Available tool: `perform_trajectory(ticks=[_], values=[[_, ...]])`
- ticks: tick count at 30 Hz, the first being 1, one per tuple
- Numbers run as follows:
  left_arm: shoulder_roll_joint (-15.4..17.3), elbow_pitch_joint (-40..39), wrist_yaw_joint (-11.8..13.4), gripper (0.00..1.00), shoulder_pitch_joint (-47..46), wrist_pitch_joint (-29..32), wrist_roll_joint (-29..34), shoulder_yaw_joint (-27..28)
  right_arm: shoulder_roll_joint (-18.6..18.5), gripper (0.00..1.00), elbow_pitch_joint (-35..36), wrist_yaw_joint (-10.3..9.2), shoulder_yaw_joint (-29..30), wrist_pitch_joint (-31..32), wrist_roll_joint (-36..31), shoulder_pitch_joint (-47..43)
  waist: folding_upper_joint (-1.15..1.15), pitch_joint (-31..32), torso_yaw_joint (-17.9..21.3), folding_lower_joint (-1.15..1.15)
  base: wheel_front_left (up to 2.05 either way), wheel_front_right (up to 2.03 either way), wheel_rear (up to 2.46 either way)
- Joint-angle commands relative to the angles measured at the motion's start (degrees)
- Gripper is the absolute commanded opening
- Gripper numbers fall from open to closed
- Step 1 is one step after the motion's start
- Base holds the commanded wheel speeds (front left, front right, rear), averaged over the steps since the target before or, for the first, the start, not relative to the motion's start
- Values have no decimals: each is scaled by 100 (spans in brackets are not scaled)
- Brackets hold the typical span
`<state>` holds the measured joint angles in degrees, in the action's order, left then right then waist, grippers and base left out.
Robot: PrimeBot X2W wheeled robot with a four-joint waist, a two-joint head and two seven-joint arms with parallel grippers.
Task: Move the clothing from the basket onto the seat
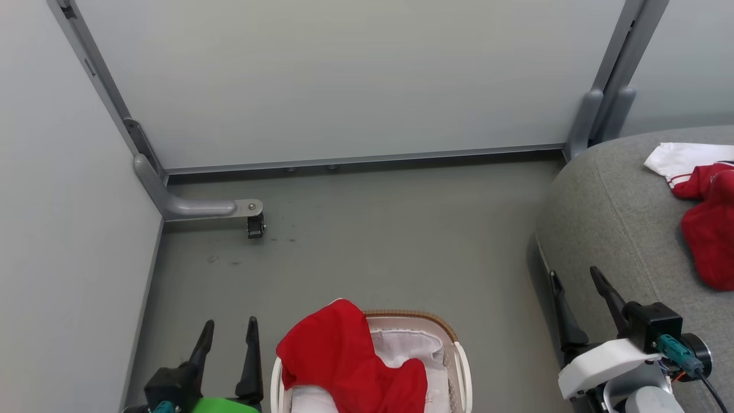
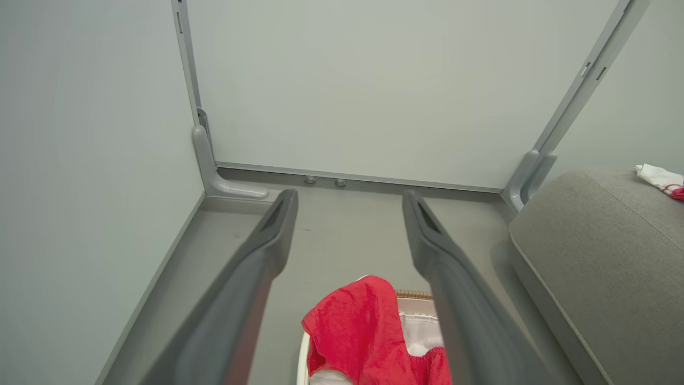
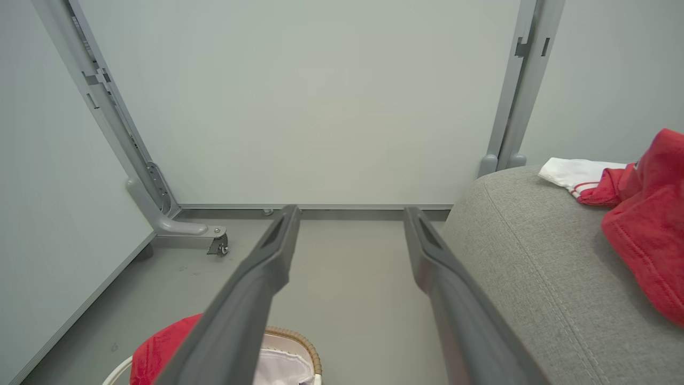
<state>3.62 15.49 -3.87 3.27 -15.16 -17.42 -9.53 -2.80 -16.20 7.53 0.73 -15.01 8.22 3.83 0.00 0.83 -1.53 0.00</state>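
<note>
A red garment [image 1: 344, 361] drapes over the rim of the white basket [image 1: 462, 367] at the bottom middle of the head view; it shows too in the left wrist view [image 2: 363, 331] and the right wrist view [image 3: 160, 345]. On the grey seat [image 1: 608, 218] at the right lies another red garment with white trim [image 1: 708, 229], also in the right wrist view [image 3: 646, 230]. My left gripper [image 1: 229, 327] stands open just left of the basket, holding nothing. By the seat's front edge my right gripper [image 1: 576, 275] is open and empty.
Pale partition panels close off the left and the back. A grey metal foot with a caster [image 1: 255, 221] juts onto the floor at the back left. A white cloth liner [image 1: 413, 347] fills the basket. Bare grey floor [image 1: 401, 246] lies between basket and panels.
</note>
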Motion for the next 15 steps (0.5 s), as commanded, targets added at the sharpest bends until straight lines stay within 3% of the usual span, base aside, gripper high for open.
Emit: perform_trajectory(ticks=[1,10,15], values=[[22,60,-49,100,-158,3,86,-81,-17,100,31,-8,24,-25,-23,63,0,-92,44,0,0,0,0],[-2,741,-270,100,-1279,289,530,-1077,-19,100,271,-8,258,-19,-266,448,0,-803,321,0,0,0,0],[-39,1483,-327,100,-2007,345,564,-1653,-17,100,501,-8,276,-18,-310,815,0,-1389,724,0,0,0,0]])
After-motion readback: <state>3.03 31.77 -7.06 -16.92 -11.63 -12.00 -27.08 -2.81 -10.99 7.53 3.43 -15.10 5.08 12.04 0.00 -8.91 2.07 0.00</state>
